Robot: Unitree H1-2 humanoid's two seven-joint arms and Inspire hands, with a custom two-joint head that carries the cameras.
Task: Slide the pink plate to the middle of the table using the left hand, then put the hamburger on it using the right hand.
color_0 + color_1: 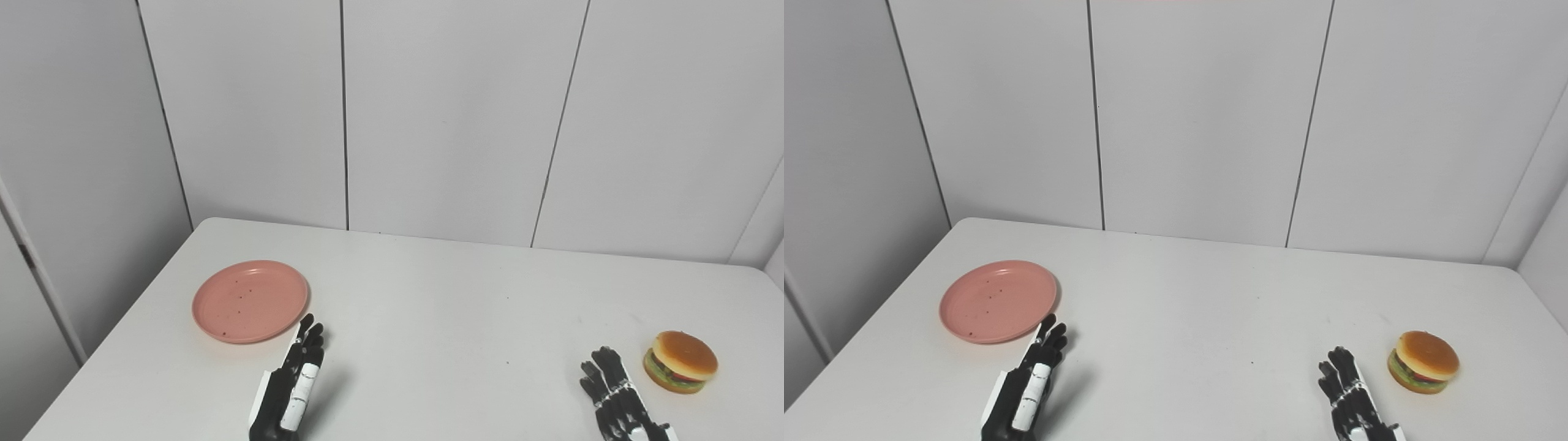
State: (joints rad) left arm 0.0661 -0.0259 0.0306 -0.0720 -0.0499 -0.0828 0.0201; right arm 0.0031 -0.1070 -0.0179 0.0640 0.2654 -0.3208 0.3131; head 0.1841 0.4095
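Currently the pink plate point(250, 301) sits flat on the white table point(429, 306), far left of centre, well away from the table's middle; a few small dark specks dot its inner surface and it carries nothing. The left hand point(293, 383) comes in from the near edge just right of the plate's near-right rim, fingers extended and held together, pointing toward the far side, palm turned on edge; it grips nothing. The left fingertips point(309, 326) end just beside the plate's rim, and from these views I cannot tell if they actually touch it. A shadow falls on the table to the right of that hand. The hamburger point(681, 361) sits upright on the table near the right side, close to the near edge: tan bun on top, with a red and green filling layer showing at its side. The right hand point(618, 398) enters from the near edge just left of the hamburger, fingers stretched out and slightly spread, pointing toward the far side, holding nothing. A clear gap of bare table separates it from the hamburger, so no contact. The plate and the hamburger are well apart, on opposite sides of the table. Pale wall panels point(453, 116) with thin vertical seams stand behind the far edge.
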